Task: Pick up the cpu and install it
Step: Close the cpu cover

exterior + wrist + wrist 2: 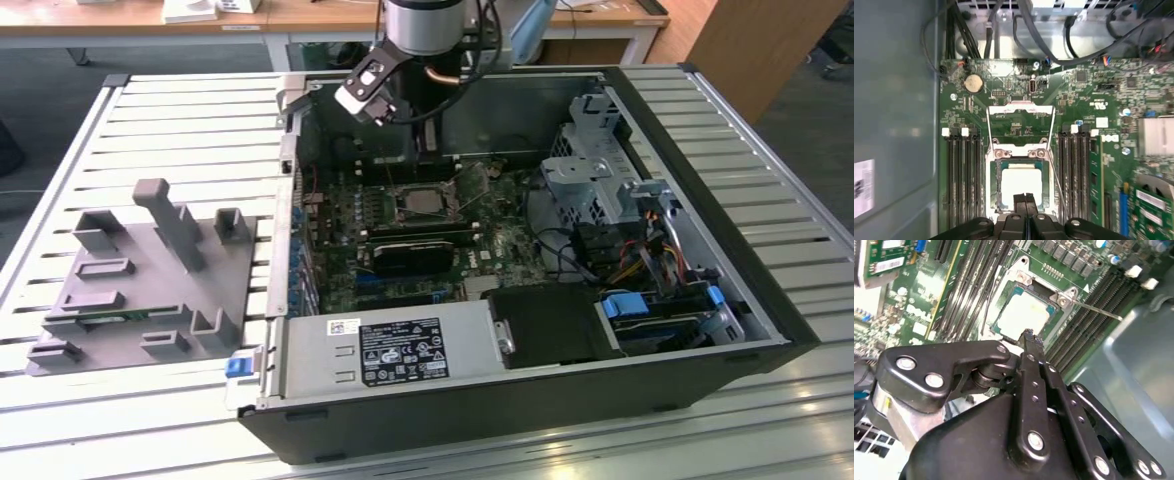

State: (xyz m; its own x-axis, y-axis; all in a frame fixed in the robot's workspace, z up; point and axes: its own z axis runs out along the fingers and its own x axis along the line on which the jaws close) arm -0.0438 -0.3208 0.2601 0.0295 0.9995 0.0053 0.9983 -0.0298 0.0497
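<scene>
On the exterior view's left is the grey fixture (134, 290), then the open case (534, 400) with the cpu (427, 203) sitting in its socket mid-board. Both wrist views get the gripper (1029, 335) (1025, 197) up close: 2 fingers pinched together on nothing, tips right over one edge of the cpu. Can't tell if they touch it, and they cover a bit of the chip.

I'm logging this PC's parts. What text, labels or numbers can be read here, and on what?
Power supply label: print too small to read.
Case wall sticker: blurred, unreadable.
Circuit card label: blurred, unreadable.
cpu top: no readable marking.
</scene>
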